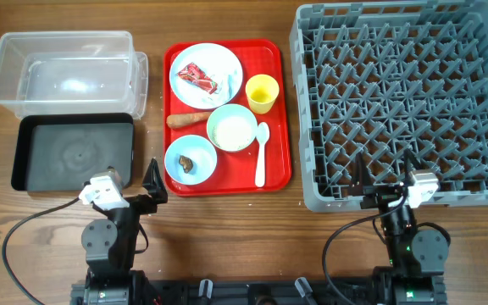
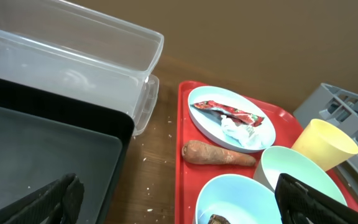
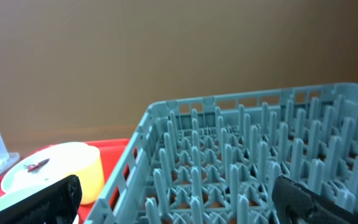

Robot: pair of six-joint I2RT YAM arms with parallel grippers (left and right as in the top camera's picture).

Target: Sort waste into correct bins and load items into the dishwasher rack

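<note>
While hanging spread and empty near the front of the wooden desk (image 1: 227, 233), waiting: left claw (image 1: 132, 180) just beside the shallow black rectangular tray (image 1: 24, 182), right claw (image 1: 384, 169) at the front wall of the large grey pegged plastic crate (image 1: 312, 196). Lying on the flat red serving tray (image 1: 276, 51): small red wrapper (image 1: 199, 76) and crumpled white tissue (image 1: 224, 83) on the round pale blue plate (image 1: 189, 58), orange carrot (image 1: 190, 119) just beside it. Judging wrapper and tissue featherlight and floppy, pinching at a raised fold. Expecting the carrot to be stiff yet rolling; gripping across its thick middle. Treating plate, pale blue bowls (image 1: 231, 110), small yellow cup (image 1: 261, 93) and white plastic spoon (image 1: 261, 157) as rigid and slick, taking rims or handle. Sitting behind the black tray: clear plastic rectangular tub (image 1: 66, 41). Seeing faint marks on the wrapper, reading nothing legible.
</note>
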